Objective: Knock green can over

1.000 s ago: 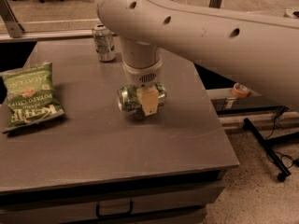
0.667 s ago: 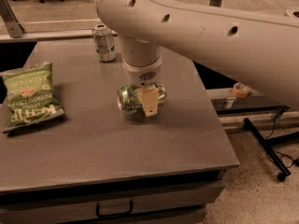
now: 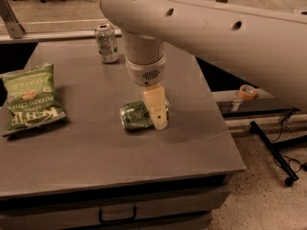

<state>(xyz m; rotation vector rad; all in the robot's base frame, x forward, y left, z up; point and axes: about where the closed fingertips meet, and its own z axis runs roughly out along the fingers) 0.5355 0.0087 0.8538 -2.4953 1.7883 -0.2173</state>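
Observation:
The green can (image 3: 135, 116) lies on its side near the middle of the grey table (image 3: 96, 147), its silver end facing left. My gripper (image 3: 156, 110) hangs straight down from the big white arm (image 3: 211, 28) and is right at the can's right end, covering part of it. The far side of the gripper is hidden behind the can and the wrist.
A paler silver-white can (image 3: 107, 43) stands upright at the table's back edge. A flat green chip bag (image 3: 31, 102) lies at the left. The table's right edge is close to the gripper, with a roll of tape (image 3: 247, 91) and black stand legs (image 3: 276, 152) beyond it.
The gripper has opened fully and the lying green can has come down onto the table. The chip bag and the silver-white can have not moved.

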